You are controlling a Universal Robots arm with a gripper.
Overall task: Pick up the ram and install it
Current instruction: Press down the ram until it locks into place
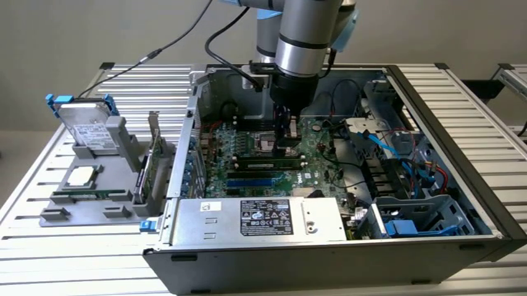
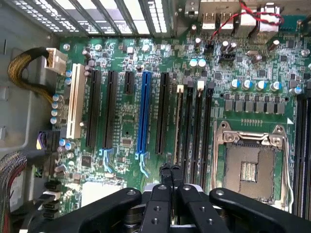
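The ram (image 1: 268, 164) is a thin green stick with dark chips. It stands on edge in one of the long black memory slots of the motherboard (image 1: 247, 151), inside the open computer case (image 1: 329, 259). My gripper (image 1: 290, 145) hangs straight down over the end of the ram nearer the exterior view's right, and I cannot tell whether it touches. In the wrist view my gripper (image 2: 170, 171) is shut, its black fingers (image 2: 164, 170) pressed together with nothing between them, above the memory slots (image 2: 193, 126).
A grey power supply (image 1: 263, 217) fills the case's front. The empty CPU socket (image 2: 250, 160) lies beside the memory slots, and a blue expansion slot (image 2: 143, 111) on the other side. Blue cables (image 1: 395, 145) and a drive cage (image 1: 420, 216) crowd the exterior view's right. A grey fixture (image 1: 91, 185) holds a hard drive (image 1: 91, 132) and an expansion card (image 1: 152, 157).
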